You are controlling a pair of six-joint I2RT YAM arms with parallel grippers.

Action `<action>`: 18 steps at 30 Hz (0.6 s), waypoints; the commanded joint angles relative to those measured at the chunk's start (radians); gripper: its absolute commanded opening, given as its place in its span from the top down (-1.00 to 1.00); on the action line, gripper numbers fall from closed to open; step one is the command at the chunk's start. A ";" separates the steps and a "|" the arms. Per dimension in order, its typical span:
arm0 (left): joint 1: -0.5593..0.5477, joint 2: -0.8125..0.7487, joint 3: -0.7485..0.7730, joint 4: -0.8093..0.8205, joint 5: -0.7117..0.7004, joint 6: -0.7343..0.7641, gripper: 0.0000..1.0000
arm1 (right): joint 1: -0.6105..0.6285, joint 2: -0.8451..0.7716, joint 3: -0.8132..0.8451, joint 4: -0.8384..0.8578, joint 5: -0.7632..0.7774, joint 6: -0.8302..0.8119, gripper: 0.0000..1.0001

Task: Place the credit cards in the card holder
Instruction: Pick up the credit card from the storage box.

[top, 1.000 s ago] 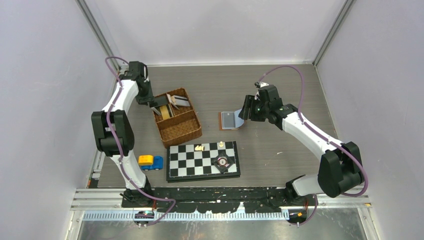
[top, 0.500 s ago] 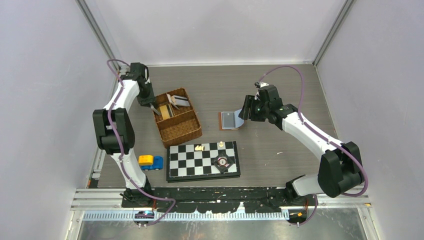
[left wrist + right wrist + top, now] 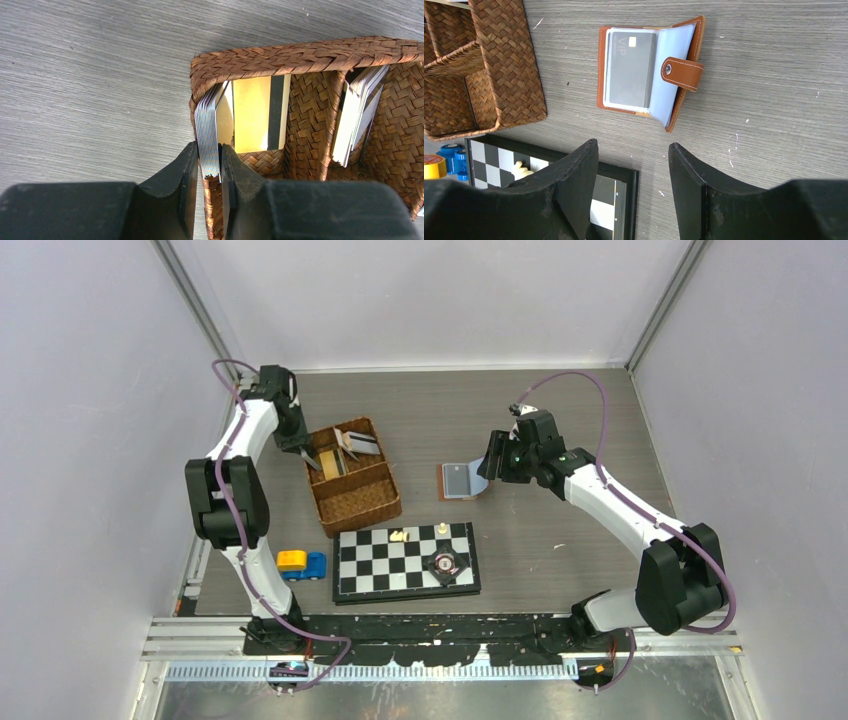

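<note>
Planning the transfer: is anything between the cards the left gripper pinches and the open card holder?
Only the basket wall around the cards in the left gripper; they must lift over it. Beyond is bare table to the card holder; the right gripper hovers open past it.

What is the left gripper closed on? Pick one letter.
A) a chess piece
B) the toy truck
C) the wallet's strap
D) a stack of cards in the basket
D: in the left wrist view the left gripper has a finger pressed on either side of the cards, which stand on edge in the corner compartment of the basket.
</note>
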 commanded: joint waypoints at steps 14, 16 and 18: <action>0.007 -0.082 -0.027 -0.041 -0.024 0.021 0.56 | 0.004 -0.007 0.006 0.041 0.001 -0.008 -0.18; 0.007 -0.090 -0.033 -0.040 -0.030 0.022 0.55 | 0.004 -0.007 0.005 0.040 0.003 -0.008 -0.17; 0.007 -0.096 -0.038 -0.037 -0.034 0.023 0.53 | 0.004 -0.008 0.005 0.041 0.003 -0.007 -0.17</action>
